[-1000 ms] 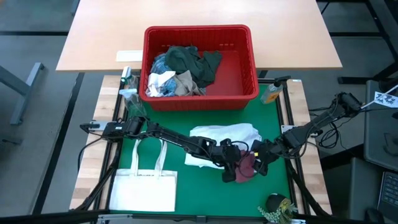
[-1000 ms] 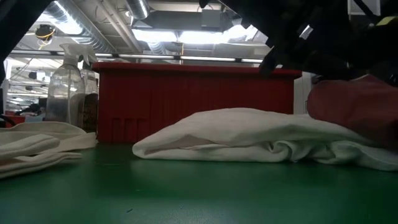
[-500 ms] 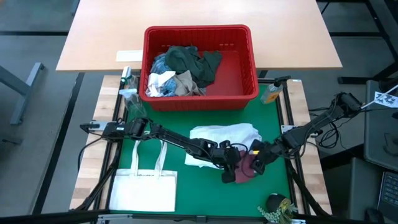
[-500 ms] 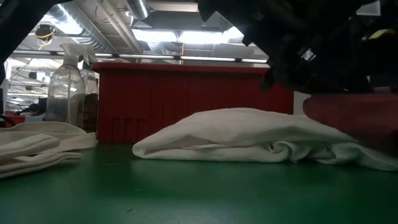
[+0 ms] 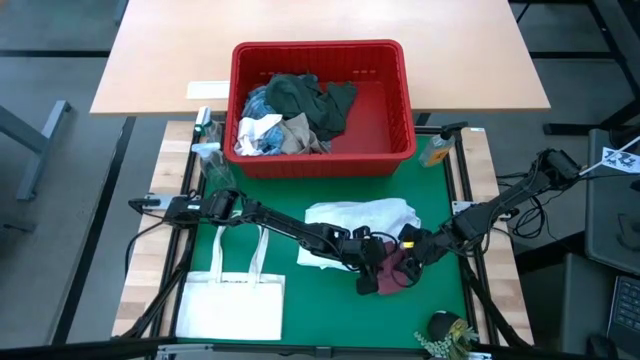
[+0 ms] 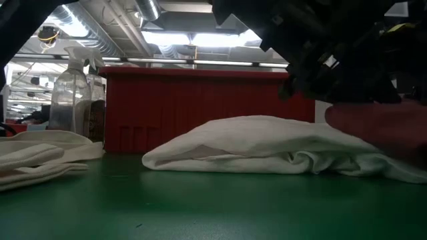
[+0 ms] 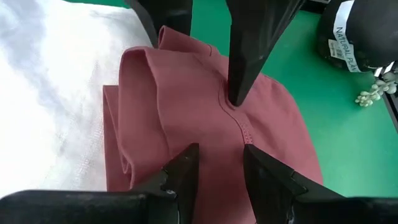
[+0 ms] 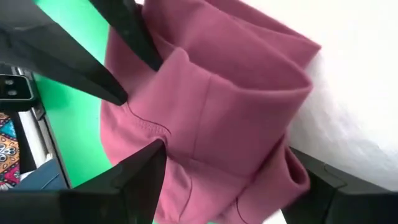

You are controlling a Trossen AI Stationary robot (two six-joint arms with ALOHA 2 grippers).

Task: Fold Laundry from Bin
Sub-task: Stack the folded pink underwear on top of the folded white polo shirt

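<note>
The red bin [image 5: 320, 46] at the mat's far edge holds a heap of laundry [image 5: 290, 115]. A white garment [image 5: 360, 215] lies bunched on the green mat. A folded maroon cloth [image 5: 397, 270] hangs at its near right, one side above the white garment, the rest above the mat. My left gripper [image 5: 378, 268] comes at the maroon cloth from the left and is shut on it. From the right, my right gripper [image 5: 412, 252] stands wide open over the same cloth [image 8: 211, 93]. My left gripper has the maroon cloth's near part [image 7: 217, 140] between its two fingers, beside the stitched seam, slanting down from the table's left. The cloth hangs folded in several layers above the mat and the white garment. My right gripper slants down from the right, its fingers far apart. One fingertip [image 7: 236, 93] stands on the cloth's top at the seam [image 7: 233, 112]; the other finger [image 7: 168, 18] is at the cloth's far fold.
A flat white tote bag [image 5: 232, 305] lies at the mat's near left. A clear spray bottle [image 5: 207, 150] stands at the far left, an orange bottle [image 5: 435, 150] at the far right, a dark jar with dried flowers [image 5: 445, 330] at the near right corner.
My left gripper has sunk a little with the maroon cloth, which sat higher in the low view and now hangs a little lower, still off the table. My right gripper has tipped and rolled at the wrist over the cloth, its fingers still wide apart.
</note>
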